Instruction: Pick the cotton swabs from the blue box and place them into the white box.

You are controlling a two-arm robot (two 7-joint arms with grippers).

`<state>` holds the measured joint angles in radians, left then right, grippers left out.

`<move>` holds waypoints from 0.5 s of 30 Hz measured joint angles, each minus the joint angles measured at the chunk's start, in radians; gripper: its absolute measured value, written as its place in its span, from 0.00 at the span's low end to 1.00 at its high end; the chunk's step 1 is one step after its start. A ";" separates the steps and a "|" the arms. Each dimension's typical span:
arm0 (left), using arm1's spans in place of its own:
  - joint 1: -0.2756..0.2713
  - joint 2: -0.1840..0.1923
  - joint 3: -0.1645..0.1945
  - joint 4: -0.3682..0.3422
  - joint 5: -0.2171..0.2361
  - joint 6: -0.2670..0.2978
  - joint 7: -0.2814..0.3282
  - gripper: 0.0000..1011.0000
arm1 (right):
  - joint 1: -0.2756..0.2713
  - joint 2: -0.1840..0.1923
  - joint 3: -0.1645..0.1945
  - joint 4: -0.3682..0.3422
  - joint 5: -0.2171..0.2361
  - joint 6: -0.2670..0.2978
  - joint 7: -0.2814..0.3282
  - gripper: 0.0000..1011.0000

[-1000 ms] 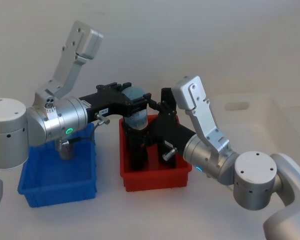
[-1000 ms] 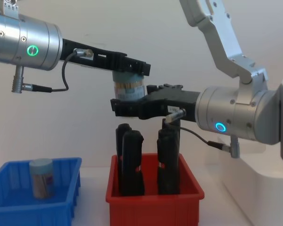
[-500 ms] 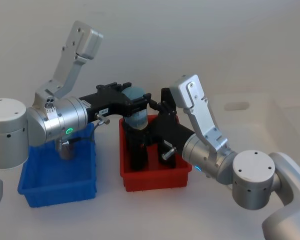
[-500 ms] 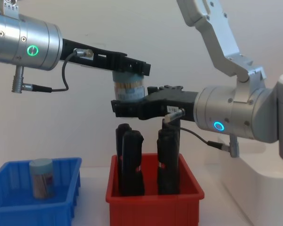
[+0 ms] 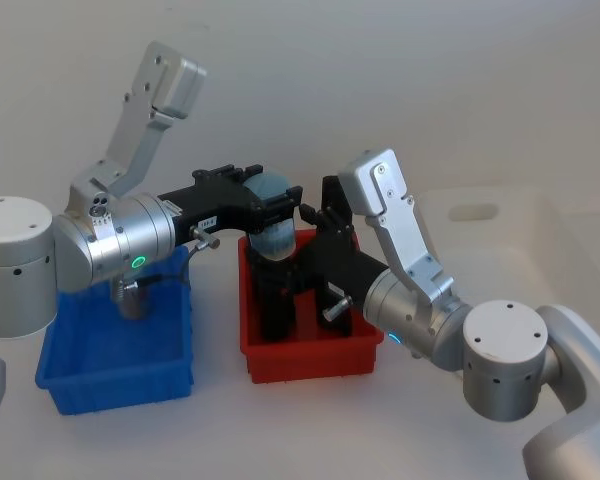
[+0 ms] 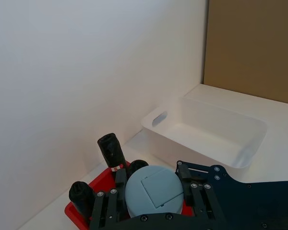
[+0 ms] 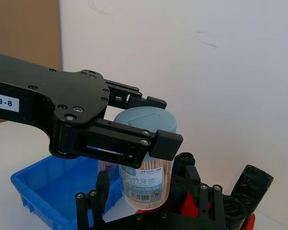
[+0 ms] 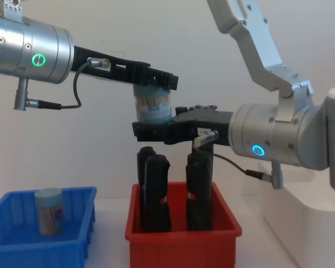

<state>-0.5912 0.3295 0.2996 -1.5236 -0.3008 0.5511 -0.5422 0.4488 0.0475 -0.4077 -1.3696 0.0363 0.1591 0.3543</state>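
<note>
White wall at the back, pale surface (image 5: 160, 440) underneath, with three containers on it in the head view: a blue bin (image 5: 110, 385) on the left, a red bin (image 5: 310, 360) in the middle and a white box (image 5: 500, 215) off to the right.

The left end effector (image 8: 152, 84) is pinching a jar of cotton swabs (image 8: 152, 109) near its pale blue lid and holding it upright in the air, right above the red bin. So that jar is out of the blue bin and well short of the white box.

The right end effector (image 8: 145, 128) comes in from the other side, level with the bottom of the same jar. From its own wrist camera its fingers (image 7: 102, 191) are spread on either side of the jar's base, with a gap showing on both sides, so it isn't gripping it.

A second jar (image 8: 48, 211) stands upright in the blue bin. The red bin holds a few tall black rolls of plastic bags standing on end, directly under the raised jar. From the left wrist camera the white box looks bare inside.
</note>
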 joint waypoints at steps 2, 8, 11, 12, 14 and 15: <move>0.000 0.000 0.000 0.000 0.000 0.000 0.000 0.65 | -0.001 0.000 -0.001 -0.002 0.002 0.002 -0.003 0.99; 0.000 0.000 0.000 0.000 0.000 0.000 0.000 0.65 | -0.004 -0.001 -0.003 -0.007 0.009 0.011 -0.014 0.99; 0.000 0.000 0.000 0.000 0.000 0.000 0.000 0.65 | -0.005 -0.002 -0.004 -0.009 0.011 0.014 -0.018 0.99; 0.000 0.000 0.000 0.000 0.000 0.000 0.000 0.65 | -0.005 -0.002 -0.004 -0.009 0.012 0.015 -0.019 0.99; 0.000 0.000 0.000 0.000 0.000 0.000 0.000 0.65 | -0.005 -0.003 -0.005 -0.010 0.014 0.016 -0.020 0.97; 0.000 0.000 0.000 0.000 0.000 0.000 0.000 0.65 | -0.005 -0.003 -0.005 -0.010 0.015 0.017 -0.021 0.95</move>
<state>-0.5913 0.3295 0.2996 -1.5235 -0.3008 0.5511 -0.5422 0.4435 0.0443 -0.4126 -1.3799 0.0516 0.1764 0.3334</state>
